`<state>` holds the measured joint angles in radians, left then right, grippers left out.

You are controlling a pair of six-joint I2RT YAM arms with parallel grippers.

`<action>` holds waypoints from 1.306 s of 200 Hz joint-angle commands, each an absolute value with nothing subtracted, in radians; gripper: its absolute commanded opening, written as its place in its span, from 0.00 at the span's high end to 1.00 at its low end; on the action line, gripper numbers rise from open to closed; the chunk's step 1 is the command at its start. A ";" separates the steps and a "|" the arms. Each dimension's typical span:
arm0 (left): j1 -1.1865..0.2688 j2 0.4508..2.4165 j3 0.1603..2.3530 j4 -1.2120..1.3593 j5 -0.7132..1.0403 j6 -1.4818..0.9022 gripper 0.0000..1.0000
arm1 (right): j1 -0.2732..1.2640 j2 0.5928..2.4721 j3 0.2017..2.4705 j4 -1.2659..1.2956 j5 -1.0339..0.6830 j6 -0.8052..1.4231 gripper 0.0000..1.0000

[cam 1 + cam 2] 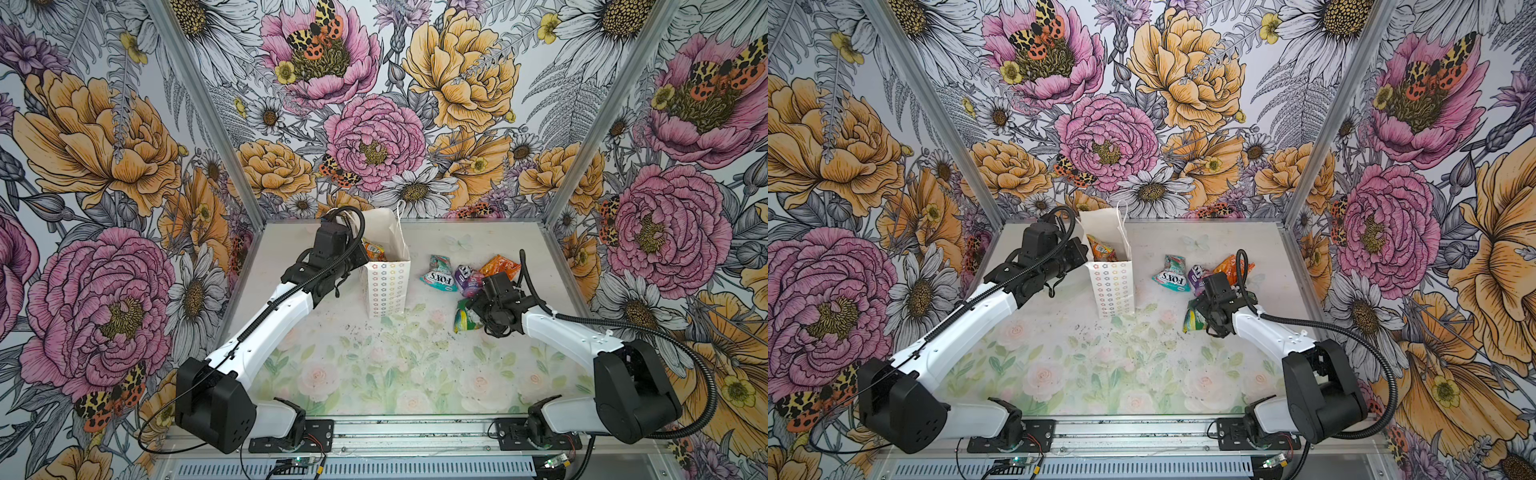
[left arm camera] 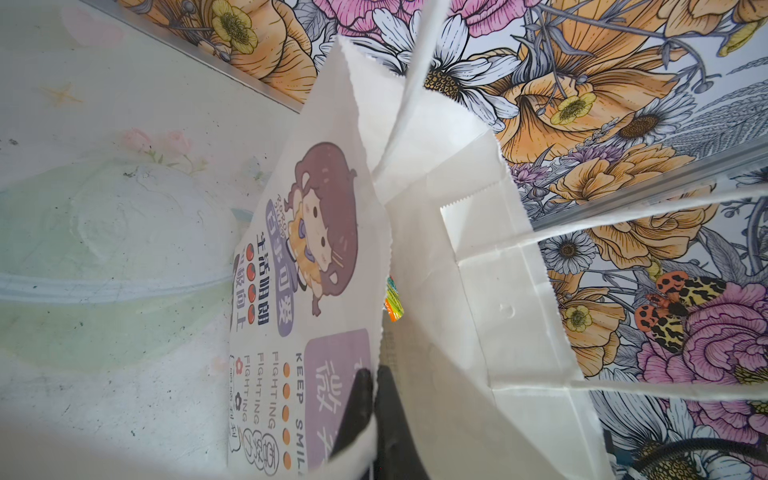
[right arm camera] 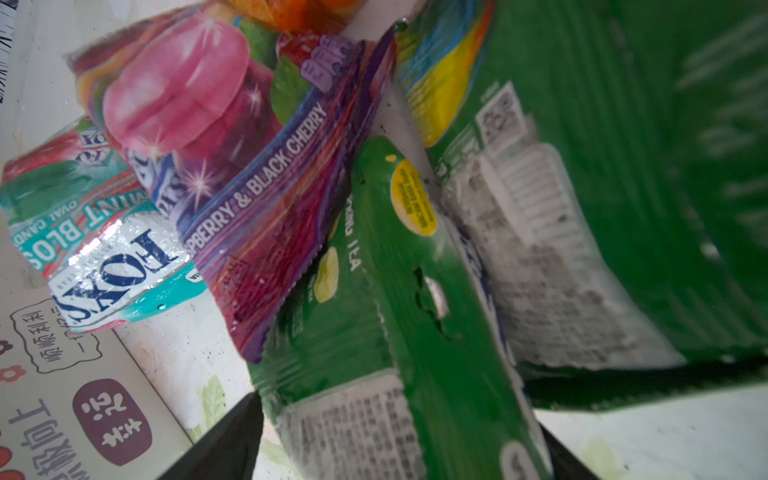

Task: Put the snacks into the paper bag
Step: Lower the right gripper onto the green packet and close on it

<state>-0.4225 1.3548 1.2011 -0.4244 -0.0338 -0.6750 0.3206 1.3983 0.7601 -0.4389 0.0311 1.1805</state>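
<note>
"FOX'S" on teal pkt; "BLACK CHERRY" on purple pkt; "FIGHTING", "KEEP SMIL…" on paper bag

In both top views I look into a booth whose walls carry huge pink and orange flowers, daisies and spotted moths, joined by aluminium posts. The tabletop is pale, printed with faded roses, flecked with dark specks, evenly lit.
</note>
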 commanded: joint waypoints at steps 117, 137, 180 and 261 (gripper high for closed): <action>-0.424 1.379 1.204 -0.426 -0.035 -0.663 1.00 | 0.303 1.601 0.807 -0.308 -0.073 1.142 0.12; -0.424 1.378 1.204 -0.426 -0.037 -0.662 1.00 | 0.303 1.612 0.806 -0.295 -0.085 1.143 0.15; -0.419 1.379 1.204 -0.426 -0.028 -0.660 1.00 | 0.302 1.574 0.788 -0.291 -0.052 1.131 0.31; -0.421 1.383 1.206 -0.425 -0.019 -0.663 1.00 | 0.303 1.450 0.763 -0.292 -0.008 1.076 0.72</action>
